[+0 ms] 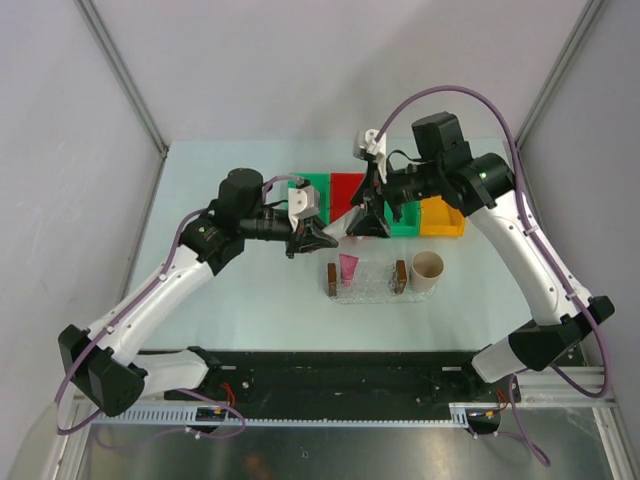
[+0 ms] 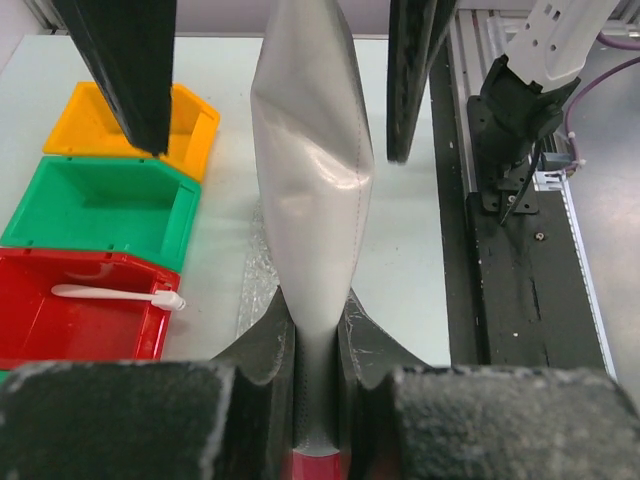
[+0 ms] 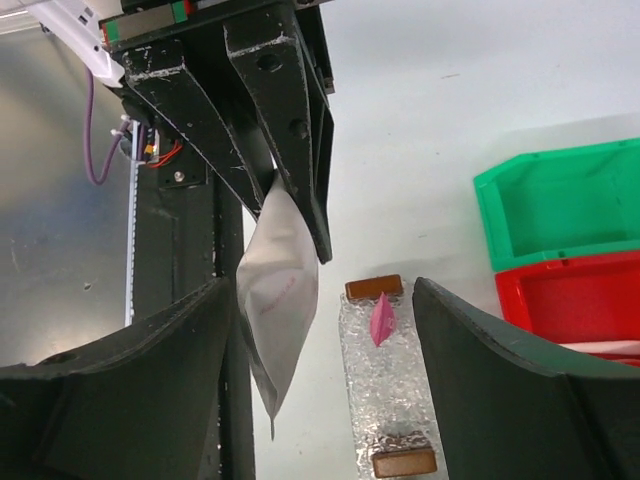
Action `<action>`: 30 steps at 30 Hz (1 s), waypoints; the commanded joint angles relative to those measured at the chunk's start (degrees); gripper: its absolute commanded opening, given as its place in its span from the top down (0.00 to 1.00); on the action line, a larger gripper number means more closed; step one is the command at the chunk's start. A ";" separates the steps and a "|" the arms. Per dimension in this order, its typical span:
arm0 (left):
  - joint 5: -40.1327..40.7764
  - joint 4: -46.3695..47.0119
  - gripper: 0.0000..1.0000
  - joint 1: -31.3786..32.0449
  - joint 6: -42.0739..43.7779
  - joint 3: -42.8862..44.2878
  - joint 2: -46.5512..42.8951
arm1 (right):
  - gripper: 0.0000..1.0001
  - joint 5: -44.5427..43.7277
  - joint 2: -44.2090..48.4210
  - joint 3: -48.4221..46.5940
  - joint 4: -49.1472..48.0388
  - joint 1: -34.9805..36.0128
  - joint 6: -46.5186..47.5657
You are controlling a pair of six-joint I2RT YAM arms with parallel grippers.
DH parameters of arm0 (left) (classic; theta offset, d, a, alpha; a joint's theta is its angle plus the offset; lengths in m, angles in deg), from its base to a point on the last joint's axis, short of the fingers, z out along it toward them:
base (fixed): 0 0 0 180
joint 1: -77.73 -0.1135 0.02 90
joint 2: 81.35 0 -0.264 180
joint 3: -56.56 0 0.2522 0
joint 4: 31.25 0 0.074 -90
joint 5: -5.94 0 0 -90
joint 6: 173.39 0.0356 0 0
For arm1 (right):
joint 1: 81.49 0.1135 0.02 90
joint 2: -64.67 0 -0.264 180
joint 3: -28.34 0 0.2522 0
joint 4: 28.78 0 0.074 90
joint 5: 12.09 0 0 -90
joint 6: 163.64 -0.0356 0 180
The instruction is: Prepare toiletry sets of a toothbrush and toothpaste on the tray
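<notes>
Silvery flat toothpaste tube [image 2: 310, 170] w/ magenta end is hanging pinched in left gripper [image 2: 318, 400], near clear bumpy tray [image 3: 395, 420] carrying 1 magenta-pink tube [image 3: 381, 320]. Right gripper [image 3: 318, 385] is standing spread either side. Prob. light, squashy, slick: taking its flat crimped end seems safest.

We see bright, even light from above, with faint soft shadows. A glossy highlight runs down the tube [image 2: 310, 180]; below the tube, the fingers [image 2: 110, 420] look blurred.
</notes>
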 commanded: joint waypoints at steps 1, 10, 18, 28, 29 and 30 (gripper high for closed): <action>-2.89 2.52 1.00 -0.33 -2.29 3.42 0.20 | 0.26 1.74 -0.99 0.57 -1.59 1.10 0.24; -3.24 2.52 1.00 -0.25 -2.11 2.63 0.64 | 0.65 1.48 -1.08 0.83 -3.17 1.19 -1.16; -2.80 2.52 0.73 -0.25 -2.20 2.63 1.43 | 0.97 0.34 -0.02 2.06 -5.11 1.19 -3.09; 3.96 2.52 0.04 -0.42 -1.32 2.89 0.64 | 1.00 -12.04 2.17 1.89 -4.23 1.19 -4.41; 4.49 2.52 0.03 -0.60 -1.15 2.89 0.55 | 1.00 -13.19 2.35 1.80 -3.88 1.19 -4.41; 5.97 2.52 0.02 -0.69 -0.54 2.81 0.03 | 1.00 -15.72 2.44 1.62 -3.01 1.19 -4.41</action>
